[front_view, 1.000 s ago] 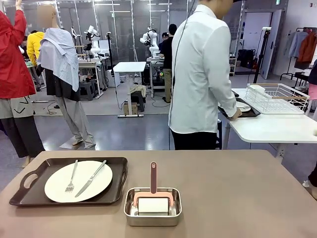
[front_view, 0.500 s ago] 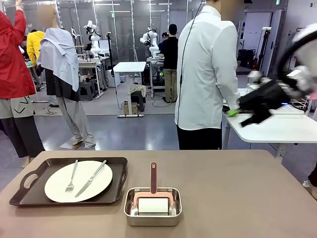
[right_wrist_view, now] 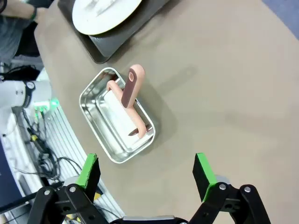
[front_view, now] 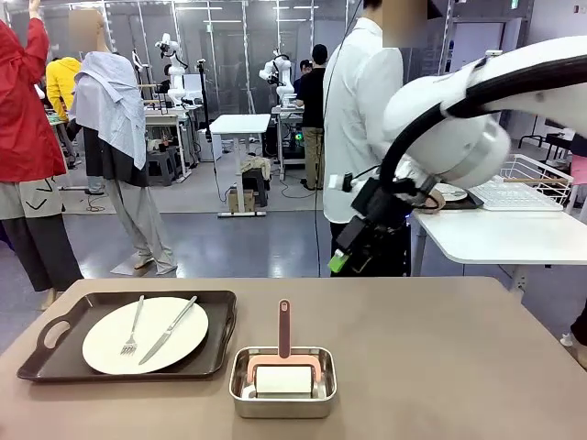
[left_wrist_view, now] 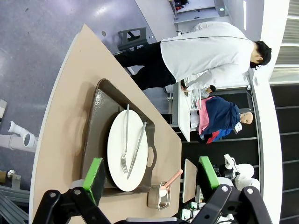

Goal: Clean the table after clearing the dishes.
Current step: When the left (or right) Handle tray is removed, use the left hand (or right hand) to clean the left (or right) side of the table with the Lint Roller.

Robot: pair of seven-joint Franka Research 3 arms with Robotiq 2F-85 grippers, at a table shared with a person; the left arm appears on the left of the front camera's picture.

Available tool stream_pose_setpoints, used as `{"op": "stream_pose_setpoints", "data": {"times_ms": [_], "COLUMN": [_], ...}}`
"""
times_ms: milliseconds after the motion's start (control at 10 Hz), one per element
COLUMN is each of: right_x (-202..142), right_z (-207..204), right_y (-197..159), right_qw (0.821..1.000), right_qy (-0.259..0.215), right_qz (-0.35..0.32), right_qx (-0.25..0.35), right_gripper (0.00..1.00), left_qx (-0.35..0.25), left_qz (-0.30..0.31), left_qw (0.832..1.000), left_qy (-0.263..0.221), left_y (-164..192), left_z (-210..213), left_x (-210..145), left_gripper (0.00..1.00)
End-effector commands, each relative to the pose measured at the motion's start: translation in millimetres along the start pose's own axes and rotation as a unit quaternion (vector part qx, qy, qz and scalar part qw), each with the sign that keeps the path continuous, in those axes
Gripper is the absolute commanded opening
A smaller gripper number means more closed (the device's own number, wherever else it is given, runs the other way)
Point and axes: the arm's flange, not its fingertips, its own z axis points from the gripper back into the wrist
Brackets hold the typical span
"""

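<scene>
Ahead of you is a large open lab with a smooth grey floor [front_view: 229, 243], darker up close, where it takes a soft sheen from the overhead light, and paler farther back. A small white table [front_view: 240, 123] on thin legs stands mid-room, with clutter [front_view: 243, 197] beneath it and cables [front_view: 92, 202] trailing over the floor to its left. Behind it you see metal-framed glass partitions [front_view: 220, 46] and crowded workbenches [front_view: 170, 117]. To your right, a white side table [front_view: 500, 240] with a rounded corner carries a white wire rack [front_view: 541, 174]. A person in a white shirt [front_view: 353, 119] stands at it.
</scene>
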Motion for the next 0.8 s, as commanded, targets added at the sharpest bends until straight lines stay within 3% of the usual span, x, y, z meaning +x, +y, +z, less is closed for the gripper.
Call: {"op": "stream_pose_setpoints", "data": {"times_ms": [0, 100, 700], "right_x": [8, 0, 0], "right_z": [-11, 0, 0], "right_y": [0, 0, 0], "right_qw": [0.999, 1.0, 1.0], "right_qy": [0.011, 0.0, 0.0], "right_qz": [0.052, 0.0, 0.0], "right_qx": [-0.013, 0.0, 0.0], "right_gripper": [1.0, 1.0, 1.0], "left_qx": [-0.005, -0.005, -0.005], "left_qz": [0.001, 0.001, 0.001], "left_qw": [1.0, 1.0, 1.0], "left_qy": [0.001, 0.001, 0.001], "left_y": [1, 1, 1], "left_z": [2, 2, 2], "left_x": [-2, -2, -2], "left_gripper": [1.0, 1.0, 1.0]}}
